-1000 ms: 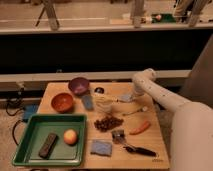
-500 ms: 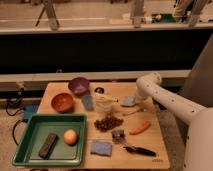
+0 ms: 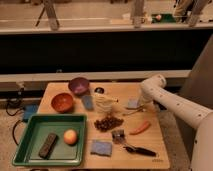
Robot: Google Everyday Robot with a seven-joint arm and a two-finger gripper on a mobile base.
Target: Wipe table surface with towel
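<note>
- The towel (image 3: 132, 103) lies on the worktop (image 3: 157, 139), right of centre, touching or just beside the gripper (image 3: 140, 106) — whether that is open or closed, you cannot tell.
- Expect it to be soft, light and limp — pinch a raised fold near its middle.

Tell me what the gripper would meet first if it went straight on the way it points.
Most likely the towel, directly beneath the gripper, which points down over the right-hand part of the table surface. Whether they already touch is unclear.
</note>
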